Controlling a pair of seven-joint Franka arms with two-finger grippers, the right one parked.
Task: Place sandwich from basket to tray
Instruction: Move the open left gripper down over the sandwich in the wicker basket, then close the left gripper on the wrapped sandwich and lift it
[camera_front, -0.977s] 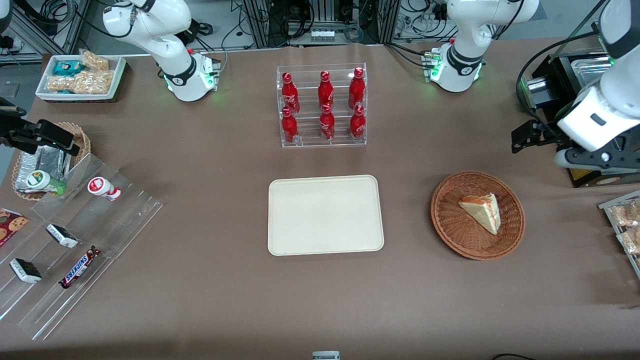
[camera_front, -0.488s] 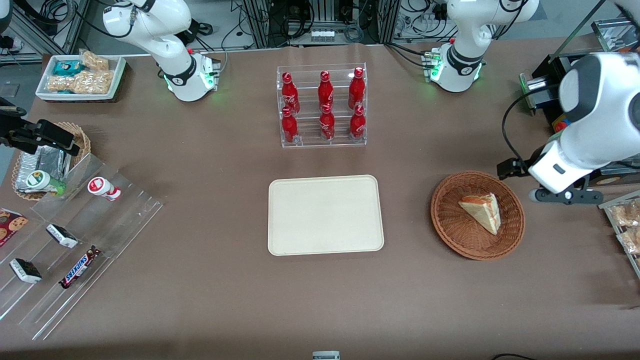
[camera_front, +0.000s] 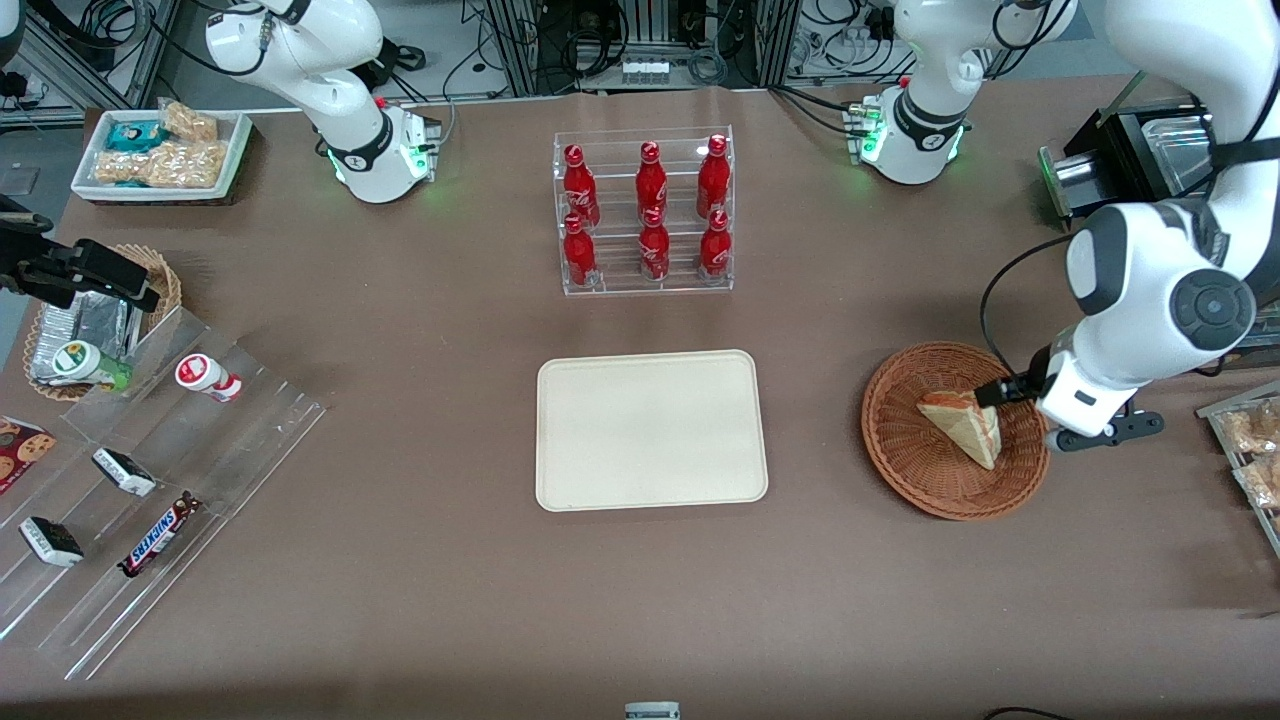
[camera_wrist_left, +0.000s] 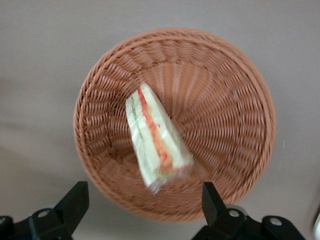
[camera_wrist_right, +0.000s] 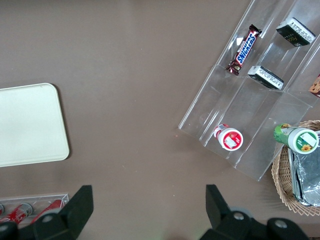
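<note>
The sandwich, a pale wedge with orange-red and green layers, lies in the round reddish-brown wicker basket. The gripper hangs above the basket's rim, open wide, with nothing between its black fingers. In the front view the arm's wrist hovers over the basket's edge toward the working arm's end, with the black fingers in view. The cream-beige tray lies beside the basket, toward the table's middle.
A clear rack of red bottles stands farther from the front camera than the tray. Snack packets lie by the basket at the working arm's end. A clear stepped display with snacks sits at the parked arm's end.
The left arm has swung down and in from the table's end; its wrist now hovers over the basket's edge, close to the sandwich. The sandwich and basket have not moved.
</note>
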